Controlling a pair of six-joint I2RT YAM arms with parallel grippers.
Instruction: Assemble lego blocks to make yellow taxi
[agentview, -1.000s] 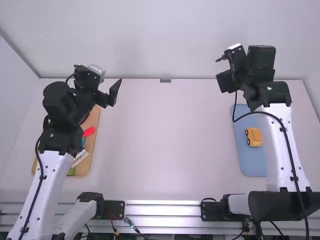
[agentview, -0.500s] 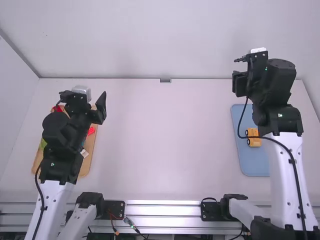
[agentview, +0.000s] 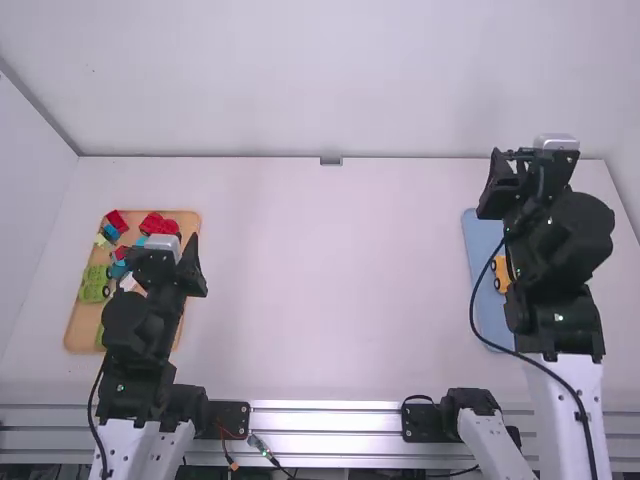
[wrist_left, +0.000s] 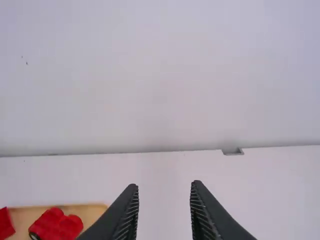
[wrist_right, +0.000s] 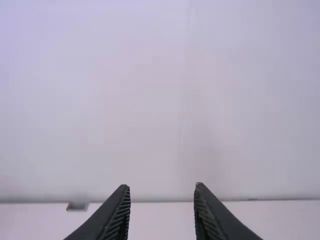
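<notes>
In the high view my left gripper (agentview: 190, 262) is held above the tan tray's right part, and my right gripper (agentview: 500, 180) is over the blue tray's far end. The left wrist view has the left gripper (wrist_left: 164, 210) open with nothing between its fingers; likewise the right gripper (wrist_right: 162, 212) in the right wrist view. A yellow taxi (agentview: 501, 274) lies on the blue tray, partly hidden by the right arm. Red vehicle blocks (agentview: 160, 225), a green vehicle (agentview: 94, 285) and small blue and red pieces are on the tan tray.
The tan tray (agentview: 82, 318) stands at the table's left and the blue tray (agentview: 481, 240) at its right. A pale wall rises behind the table's far edge, where a small grey bracket (agentview: 331, 161) sits. Metal rails (agentview: 325, 420) run along the near edge.
Both arms have drawn back toward their bases, uncovering more of the tan tray. The right arm has also shifted right and now covers part of the taxi, which has stayed in place.
</notes>
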